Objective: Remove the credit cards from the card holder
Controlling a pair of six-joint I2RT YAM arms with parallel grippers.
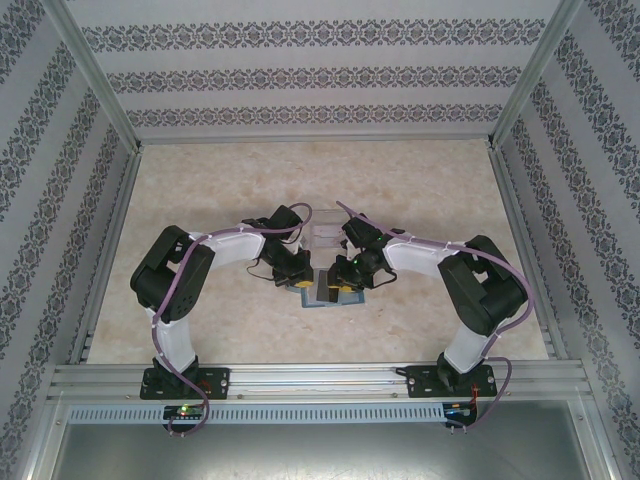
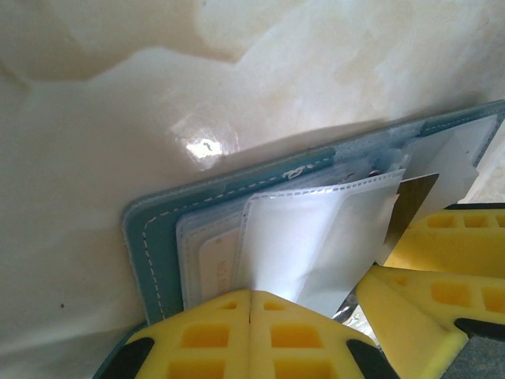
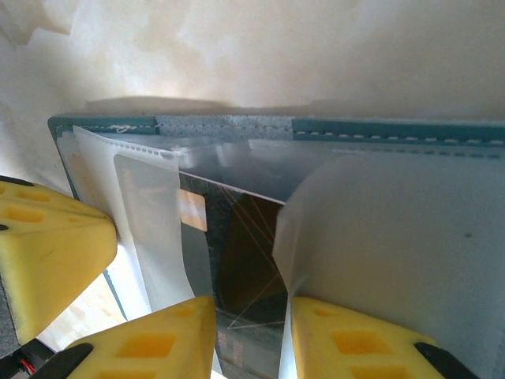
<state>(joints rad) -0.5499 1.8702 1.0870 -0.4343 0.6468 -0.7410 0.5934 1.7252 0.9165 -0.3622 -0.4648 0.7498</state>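
The teal-blue card holder point(image 1: 323, 299) lies open on the table between both arms. My left gripper point(image 2: 251, 298) is shut, its yellow fingers pinching a clear plastic sleeve point(image 2: 316, 237) of the card holder point(image 2: 150, 237). A pale credit card point(image 2: 217, 264) sits in a pocket beside that sleeve. My right gripper point(image 3: 251, 316) is partly open over the holder point(image 3: 379, 129). The black credit card point(image 3: 245, 245) shows face-up in the gap between its fingers, part of it under a sleeve. Its right finger touches another sleeve flap point(image 3: 394, 253). The black card's shiny edge point(image 2: 410, 207) sits by the right gripper's fingers point(image 2: 442, 308).
A clear plastic tray point(image 1: 325, 232) stands just behind the card holder, close to both wrists. The marble-patterned tabletop point(image 1: 200, 190) spreads out on all sides. Patterned walls and metal rails point(image 1: 300, 375) enclose it.
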